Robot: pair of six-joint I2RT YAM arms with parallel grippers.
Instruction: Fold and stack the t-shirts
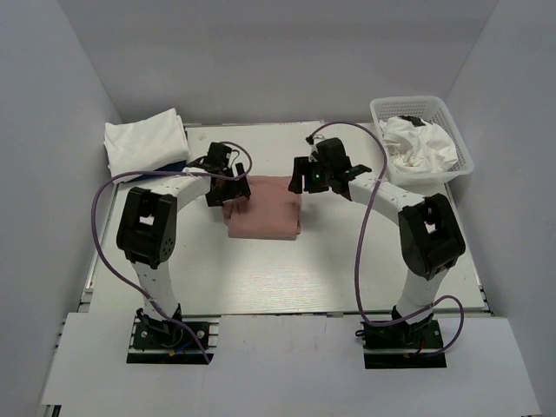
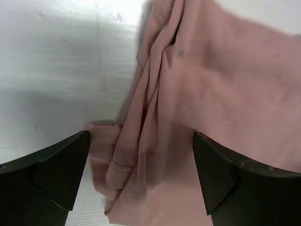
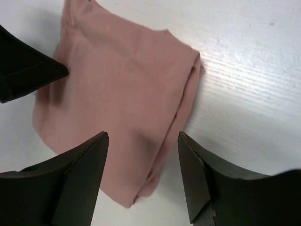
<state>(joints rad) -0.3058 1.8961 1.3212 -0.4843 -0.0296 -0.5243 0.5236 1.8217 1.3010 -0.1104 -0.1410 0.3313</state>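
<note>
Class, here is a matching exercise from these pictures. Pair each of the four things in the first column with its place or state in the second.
Column 1
1. pink t-shirt
2. folded white t-shirt
3. crumpled white t-shirt
4. right gripper

Column 2
a. in the basket, far right
b. open, at the pink shirt's edge
c. folded, middle of the table
d. far-left corner

Pairs: 1-c, 2-d, 3-a, 4-b

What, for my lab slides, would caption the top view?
Left gripper and right gripper, open, over the folded pink t-shirt; white shirts stacked far-left, basket far-right.
</note>
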